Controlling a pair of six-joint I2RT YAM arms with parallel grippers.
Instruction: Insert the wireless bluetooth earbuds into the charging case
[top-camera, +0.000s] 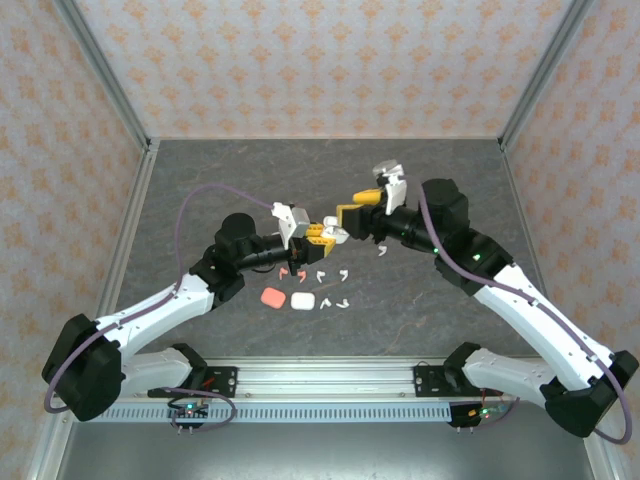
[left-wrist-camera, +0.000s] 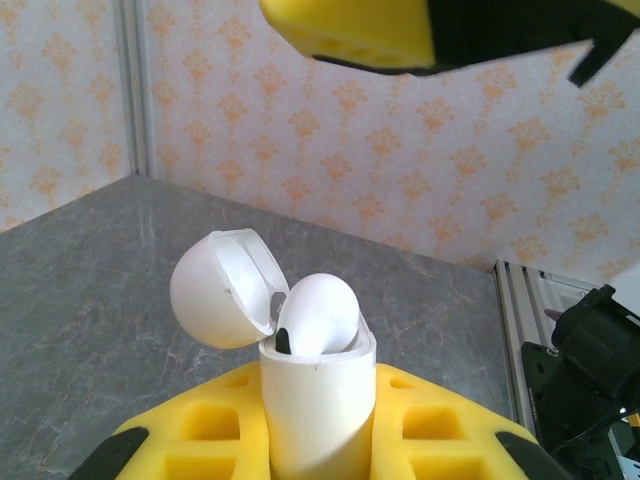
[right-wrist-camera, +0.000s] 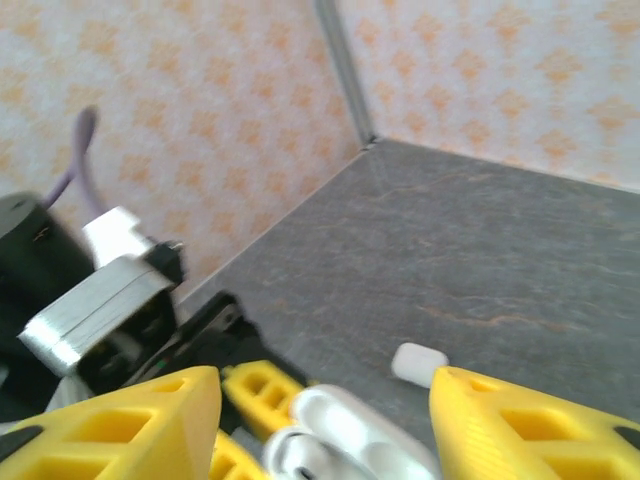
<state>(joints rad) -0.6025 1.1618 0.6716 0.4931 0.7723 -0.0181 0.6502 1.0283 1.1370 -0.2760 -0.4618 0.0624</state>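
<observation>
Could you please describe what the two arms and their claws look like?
The left arm and right arm have white shells with black joints and bases. A purple cable loops along each. The left claw and right claw have chunky yellow fingers with cut-out pockets. A small green light glows on the right arm.

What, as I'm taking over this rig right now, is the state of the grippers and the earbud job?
Left gripper: shut on the open white case.
Right gripper: open at that case, holding nothing.
Done: one white earbud sits in the held case; can't tell if fully seated.
Left: two coral earbuds and five loose white earbuds on the table, by a coral case and a closed white case.
</observation>
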